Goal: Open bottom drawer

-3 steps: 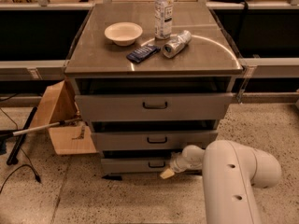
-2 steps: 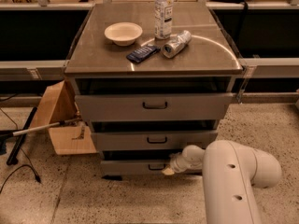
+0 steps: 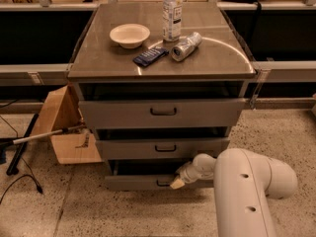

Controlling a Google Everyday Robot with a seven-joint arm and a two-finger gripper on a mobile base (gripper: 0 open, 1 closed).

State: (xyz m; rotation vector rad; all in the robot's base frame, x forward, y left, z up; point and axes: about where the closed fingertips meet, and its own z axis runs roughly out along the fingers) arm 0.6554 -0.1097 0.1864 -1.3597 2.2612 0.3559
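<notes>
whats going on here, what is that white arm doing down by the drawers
A white robot arm is reaching down to the bottom drawer of the grey cabinet. Its gripper is right at the small black handle on that drawer's front. A dark gap shows above the front, but how far out the drawer is is hard to tell. On the cabinet's top sit a bowl, a water bottle, a can on its side and a dark packet.

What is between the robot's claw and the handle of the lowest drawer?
Nothing: in the camera view the gripper sits right beside the black handle of the bottom drawer, with no object between them.
</notes>
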